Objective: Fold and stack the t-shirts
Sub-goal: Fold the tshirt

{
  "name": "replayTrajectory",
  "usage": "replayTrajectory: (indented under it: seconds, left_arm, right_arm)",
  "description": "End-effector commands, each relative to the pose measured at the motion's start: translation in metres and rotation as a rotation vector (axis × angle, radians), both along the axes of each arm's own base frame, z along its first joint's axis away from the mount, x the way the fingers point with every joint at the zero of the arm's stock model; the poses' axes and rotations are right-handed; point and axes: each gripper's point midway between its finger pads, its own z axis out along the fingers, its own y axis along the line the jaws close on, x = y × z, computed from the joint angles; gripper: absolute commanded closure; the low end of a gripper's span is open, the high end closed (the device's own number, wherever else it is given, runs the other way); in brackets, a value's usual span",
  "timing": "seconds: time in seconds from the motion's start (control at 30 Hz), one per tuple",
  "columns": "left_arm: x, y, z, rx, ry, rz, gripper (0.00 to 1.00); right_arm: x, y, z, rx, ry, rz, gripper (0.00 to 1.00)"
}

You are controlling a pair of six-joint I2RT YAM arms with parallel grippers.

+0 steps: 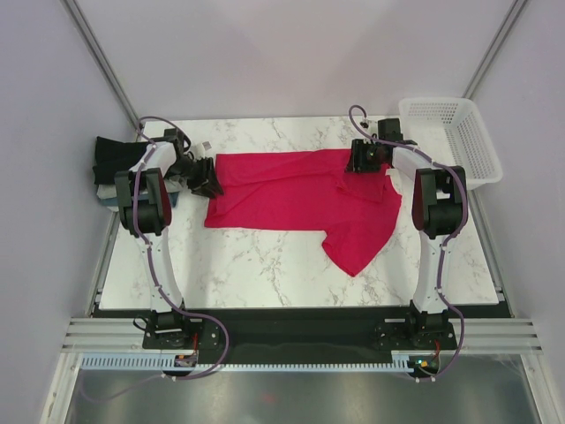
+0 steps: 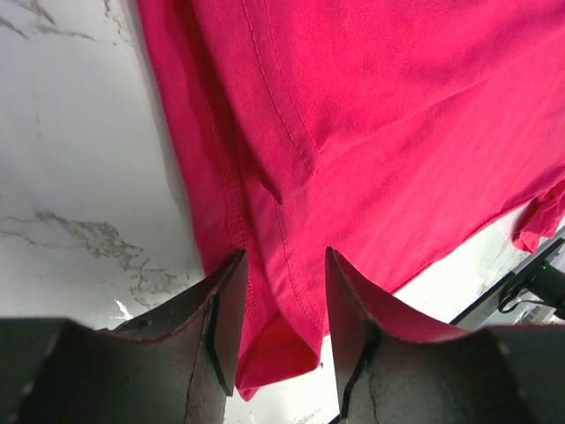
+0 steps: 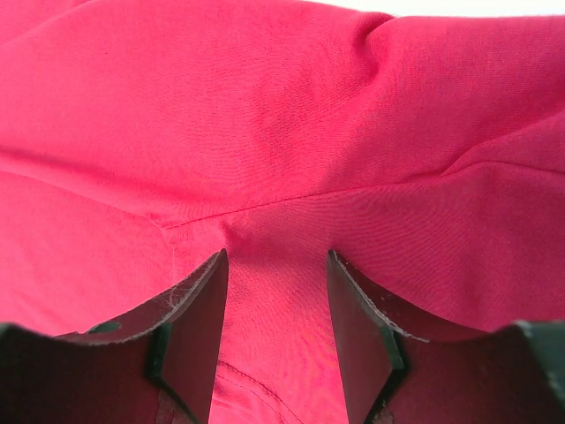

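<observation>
On the marble table (image 1: 265, 265), the red t-shirt (image 1: 291, 199) lies spread sideways across the middle. Its left edge sits at the left gripper (image 1: 210, 177). Its far right corner sits under the right gripper (image 1: 362, 162), and one lobe trails toward the near right. Bare marble is open along the whole near side of the shirt, with a narrower strip along the far edge.

The white mesh basket (image 1: 481, 146) stands at the far right corner, apart from the shirt. The stack of folded t-shirts (image 1: 110, 159), black on top, rests at the far left edge, just behind the left arm.

Left gripper (image 2: 284, 256): jaws parted to a medium gap, straddling the stitched hem corner, with marble visible on both sides of that corner. Right gripper (image 3: 276, 256): jaws parted to a similar gap over a seam, with cloth filling the view. Both fingers (image 3: 199, 318) appear to press into the fabric, but actual contact cannot be confirmed.
</observation>
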Motion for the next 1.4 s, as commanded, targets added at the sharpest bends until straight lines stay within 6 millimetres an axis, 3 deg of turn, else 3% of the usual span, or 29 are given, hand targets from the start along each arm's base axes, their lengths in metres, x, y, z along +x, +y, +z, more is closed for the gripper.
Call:
replayTrajectory:
  seconds: [0.0, 0.3, 0.4, 0.57, 1.13, 1.27, 1.37]
  left_arm:
    - [0.009, 0.001, 0.007, -0.005, -0.022, 0.014, 0.53]
    - [0.008, -0.001, 0.009, -0.013, -0.023, 0.017, 0.55]
    - [0.008, 0.001, 0.007, -0.005, -0.019, 0.018, 0.63]
    - [0.009, 0.002, 0.017, 0.014, -0.035, 0.027, 0.6]
    - [0.004, -0.005, 0.004, -0.004, -0.004, 0.01, 0.64]
    - [0.004, -0.006, 0.001, -0.004, 0.001, 0.006, 0.67]
    - [0.003, -0.006, 0.002, -0.004, 0.001, 0.006, 0.78]
  right_arm:
    - [0.006, -0.004, -0.009, -0.031, -0.008, -0.001, 0.43]
    - [0.004, -0.006, -0.013, -0.045, -0.003, 0.0, 0.43]
    - [0.004, -0.006, -0.012, -0.046, -0.003, 0.0, 0.43]
    - [0.003, -0.005, -0.014, -0.046, 0.0, 0.002, 0.43]
    - [0.003, -0.005, -0.015, -0.059, -0.003, 0.004, 0.43]
    - [0.004, -0.005, -0.015, -0.059, -0.003, 0.004, 0.43]
    - [0.004, -0.005, -0.016, -0.06, -0.003, 0.002, 0.43]
